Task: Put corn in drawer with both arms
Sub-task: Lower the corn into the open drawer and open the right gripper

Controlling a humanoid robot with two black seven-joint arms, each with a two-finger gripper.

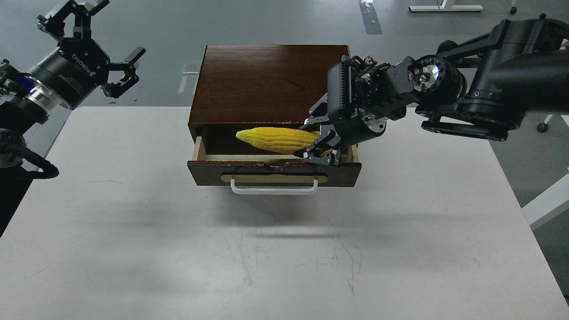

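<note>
The yellow corn (pixel 273 138) lies crosswise over the open drawer (pixel 273 172), point to the left. My right gripper (pixel 321 141) is shut on its thick right end, at the drawer's right side. The drawer is pulled partway out of the dark brown box (pixel 266 80); its white handle (pixel 274 188) faces me. Whether the corn rests on the drawer floor I cannot tell. My left gripper (pixel 100 49) is open and empty, raised at the far left, well away from the box.
The box stands at the back middle of the white table (pixel 275 249). The right arm (pixel 489 93) reaches in over the table's back right. Grey floor lies behind the table.
</note>
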